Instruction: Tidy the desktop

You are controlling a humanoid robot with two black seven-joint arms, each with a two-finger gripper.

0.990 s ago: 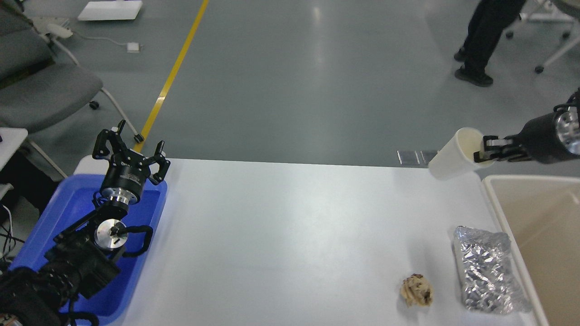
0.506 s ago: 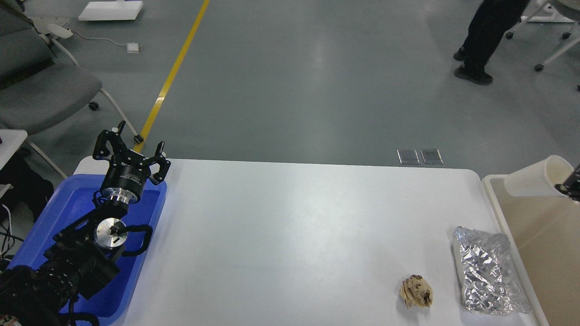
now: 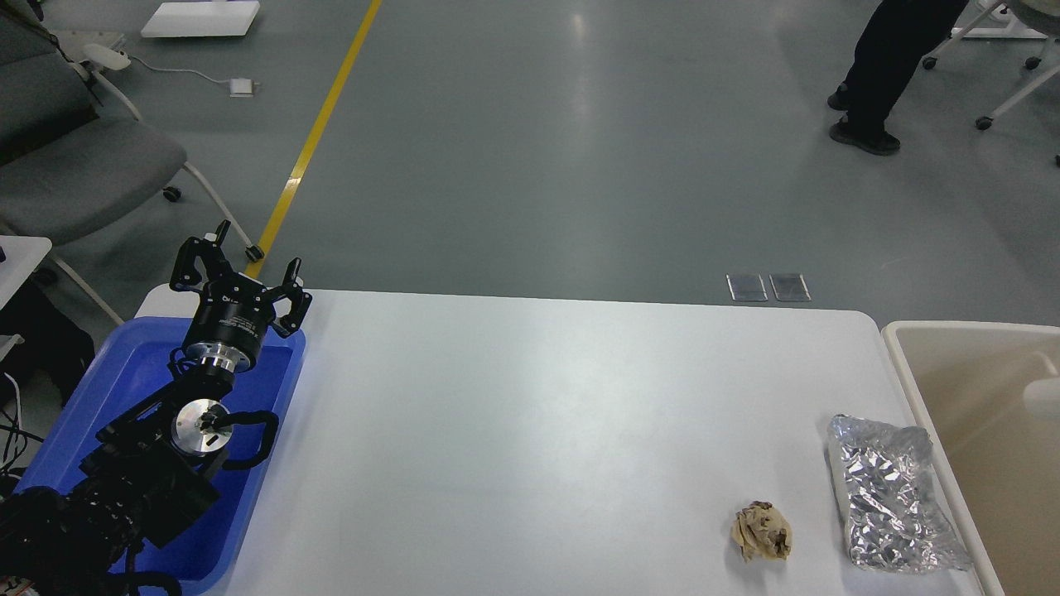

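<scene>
The white desktop (image 3: 530,430) fills the middle of the head view. On its front right lie a crumpled brownish paper ball (image 3: 762,532) and a crinkled silver foil bag (image 3: 890,494). My left gripper (image 3: 238,266) is open and empty, held above the far end of the blue tray (image 3: 132,389) at the left. My right arm and its gripper are out of view. A blurred whitish cup (image 3: 1042,397) shows inside the beige bin (image 3: 911,364) at the right edge.
A grey office chair (image 3: 74,165) stands at the far left beyond the table. A person's legs (image 3: 886,74) stand at the back right. A yellow floor line (image 3: 319,132) runs behind the table.
My right gripper carried the white cup right over the bin and left the view. The cup now shows inside the bin. The left arm has not moved.
</scene>
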